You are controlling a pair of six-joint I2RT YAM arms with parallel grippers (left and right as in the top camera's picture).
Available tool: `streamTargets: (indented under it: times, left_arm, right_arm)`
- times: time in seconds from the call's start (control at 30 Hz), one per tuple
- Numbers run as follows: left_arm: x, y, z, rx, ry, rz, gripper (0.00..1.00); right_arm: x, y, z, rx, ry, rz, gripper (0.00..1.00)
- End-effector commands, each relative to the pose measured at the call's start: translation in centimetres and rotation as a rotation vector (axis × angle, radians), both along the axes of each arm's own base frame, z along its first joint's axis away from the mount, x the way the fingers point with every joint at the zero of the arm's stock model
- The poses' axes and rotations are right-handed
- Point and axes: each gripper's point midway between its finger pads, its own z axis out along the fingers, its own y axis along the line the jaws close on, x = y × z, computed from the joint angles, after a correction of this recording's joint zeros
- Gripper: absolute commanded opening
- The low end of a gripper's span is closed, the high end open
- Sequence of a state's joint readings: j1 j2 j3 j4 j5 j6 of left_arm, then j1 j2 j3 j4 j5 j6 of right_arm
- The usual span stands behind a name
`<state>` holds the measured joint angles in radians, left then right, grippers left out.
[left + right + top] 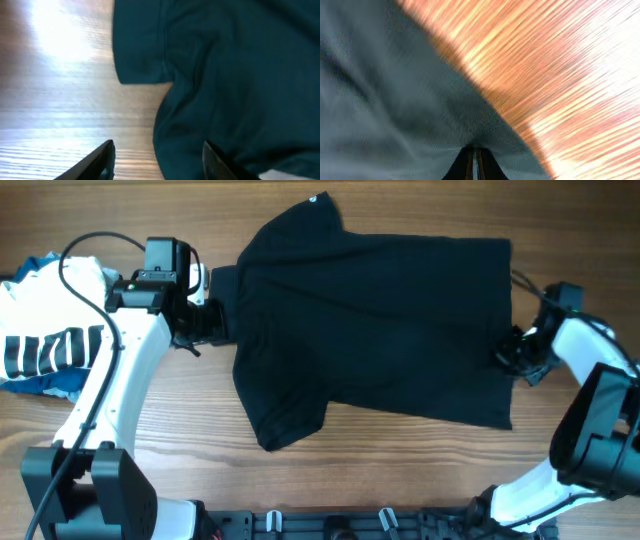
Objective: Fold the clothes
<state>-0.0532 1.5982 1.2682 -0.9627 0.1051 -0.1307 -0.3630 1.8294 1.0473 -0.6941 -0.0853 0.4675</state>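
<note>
From overhead, the black T-shirt (380, 320) lies flat mid-table. A lopsided lift looks likely: the right gripper (511, 357) at 3 o'clock pinches the hem, while the left gripper (212, 321) at 9 o'clock grips nothing. Left wrist: its fingers (100, 159) are half parted, raised, astride the shirt's edge. Right wrist: fingers (466, 164) are closed on a thin pucker that could slip.

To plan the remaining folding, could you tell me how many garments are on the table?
3: black T-shirt spread centre; white striped garment far left; blue garment beneath it. More may be hidden there.
</note>
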Motion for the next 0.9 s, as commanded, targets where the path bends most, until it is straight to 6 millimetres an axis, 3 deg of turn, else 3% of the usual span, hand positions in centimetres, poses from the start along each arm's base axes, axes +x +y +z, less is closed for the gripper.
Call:
streamTargets:
  times: [0.0, 0.07, 0.13, 0.2, 0.43, 0.67, 0.73, 0.8, 0.87]
  left_arm:
    - [-2.7, -1.9, -2.7, -0.113, 0.115, -0.016, 0.58]
    - [-4.4, -2.6, -4.2, -0.143, 0.172, -0.026, 0.59]
    - [-6.3, -3.2, -6.0, -0.164, 0.226, -0.038, 0.59]
    - [-8.1, -5.4, -7.3, -0.253, 0.266, -0.076, 0.59]
    - [-13.8, -8.5, -10.3, -0.246, 0.418, -0.126, 0.60]
    - [-17.7, -10.9, -11.7, -0.211, 0.513, -0.102, 0.62]
    - [-18.2, -12.3, -11.8, -0.257, 0.514, -0.133, 0.52]
    - [-18.3, -12.7, -11.7, -0.272, 0.517, -0.144, 0.06]
    - [-18.3, -12.0, -11.6, -0.272, 0.532, -0.111, 0.04]
  right_arm:
    - [-0.9, -2.8, -0.5, -0.024, 0.048, -0.023, 0.05]
    - [0.6, -1.7, 1.3, 0.043, -0.035, 0.025, 0.11]
    - [1.6, -0.3, 3.3, 0.107, -0.117, 0.075, 0.33]
    - [1.5, 0.3, 5.2, 0.116, -0.154, 0.089, 0.44]
    - [0.1, 1.4, 10.0, 0.106, -0.224, 0.115, 0.49]
    - [-2.3, 2.5, 9.4, 0.140, -0.149, 0.157, 0.55]
    - [-2.9, 2.8, 8.7, 0.151, -0.127, 0.155, 0.57]
    - [-3.7, 3.0, 7.5, 0.156, -0.106, 0.149, 0.60]
    - [-4.4, 3.4, 6.4, 0.167, -0.085, 0.143, 0.63]
